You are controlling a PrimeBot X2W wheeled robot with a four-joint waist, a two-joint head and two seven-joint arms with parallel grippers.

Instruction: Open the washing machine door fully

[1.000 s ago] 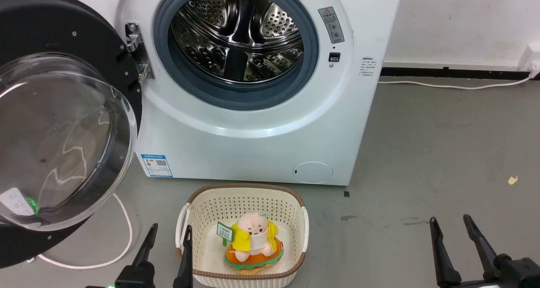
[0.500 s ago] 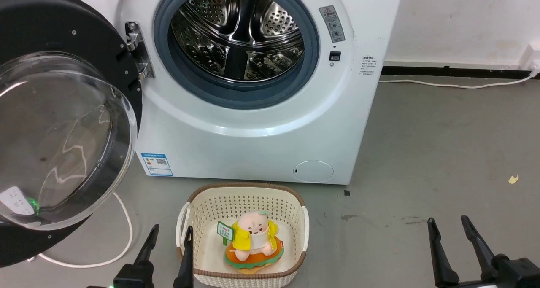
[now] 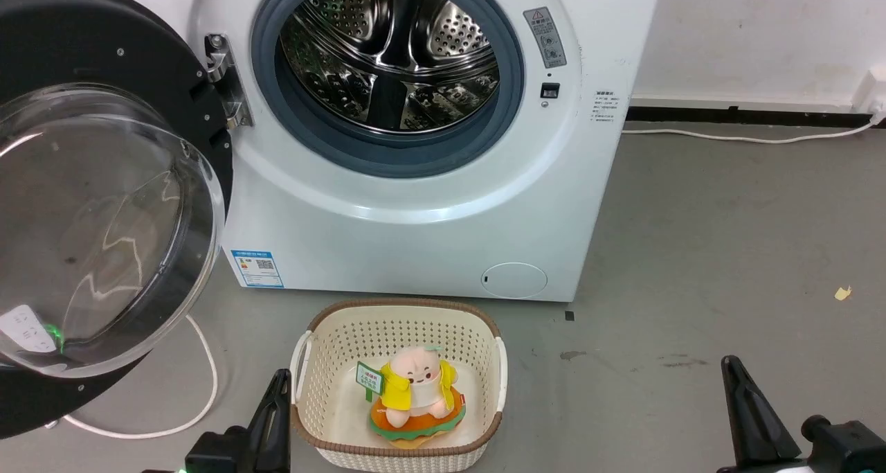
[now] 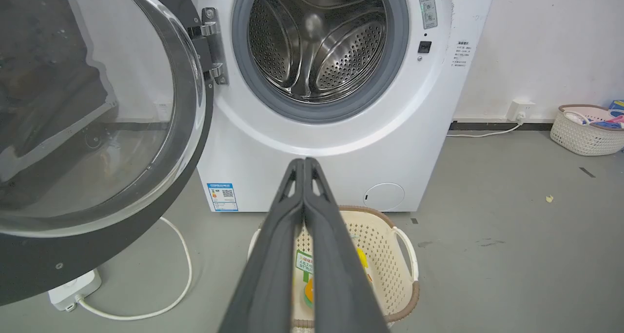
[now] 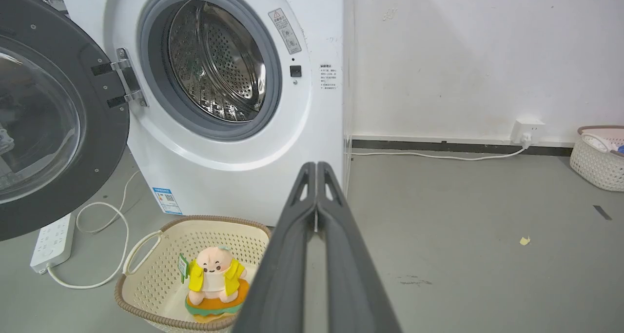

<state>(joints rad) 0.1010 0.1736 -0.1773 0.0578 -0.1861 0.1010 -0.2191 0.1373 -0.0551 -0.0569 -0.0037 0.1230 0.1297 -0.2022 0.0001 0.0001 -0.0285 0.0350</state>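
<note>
The door (image 3: 104, 217) stands swung wide on its hinge (image 3: 225, 78), left of the drum (image 3: 394, 50); the frame cuts off its left edge. The warning sticker (image 3: 547, 40) and blue QR label (image 3: 257, 270) are too small to read (likewise the green sign on the toy (image 3: 415, 383) in the basket (image 3: 401, 302)). The left gripper (image 3: 280, 383) and right gripper (image 3: 732, 369) sit low, both clenched on nothing, well apart from the door.

A plush toy (image 3: 415, 390) sits in a cream basket (image 3: 398, 304) on the grey floor (image 3: 692, 251), a white cable (image 3: 213, 383) looped just beside.
</note>
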